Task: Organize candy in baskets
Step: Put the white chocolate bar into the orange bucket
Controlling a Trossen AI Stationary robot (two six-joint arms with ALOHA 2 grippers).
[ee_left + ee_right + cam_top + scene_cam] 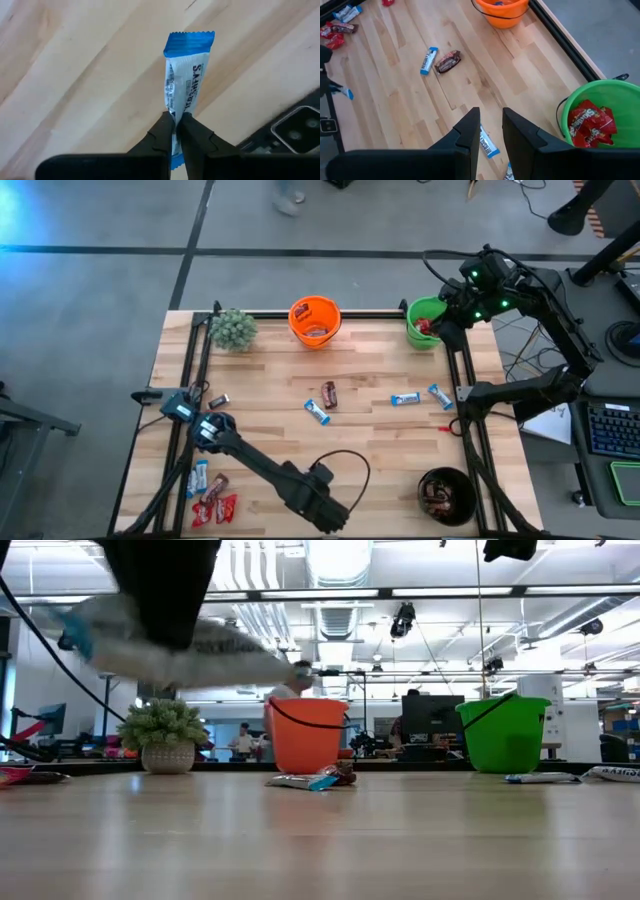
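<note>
My left gripper (185,408) is over the table's near middle, shut on a light blue-and-white candy bar (185,85); the low view shows it blurred and raised (180,640). My right gripper (491,125) is open above the table beside the green basket (600,120), which holds red candy. The orange basket (315,320) stands at the far edge and the black basket (447,495) at the near right, with brown bars inside. Loose candy lies mid-table (322,402), on the right (405,399), and in a pile near the left corner (210,495). My left gripper pinches the blue-and-white bar between its two fingers (162,135), close to one end (175,120); a short blue tip (176,161) pokes out behind them. The fingers slant down from above and the bar lies roughly level, across their line. It is lifted clear of the table.
A fuzzy green potted plant (233,328) sits at the far left. One dark bar (218,400) lies by my left arm's base. Black frame rails (465,380) run along the table's left and right sides. Bare wood shows in the middle near part (390,460).
</note>
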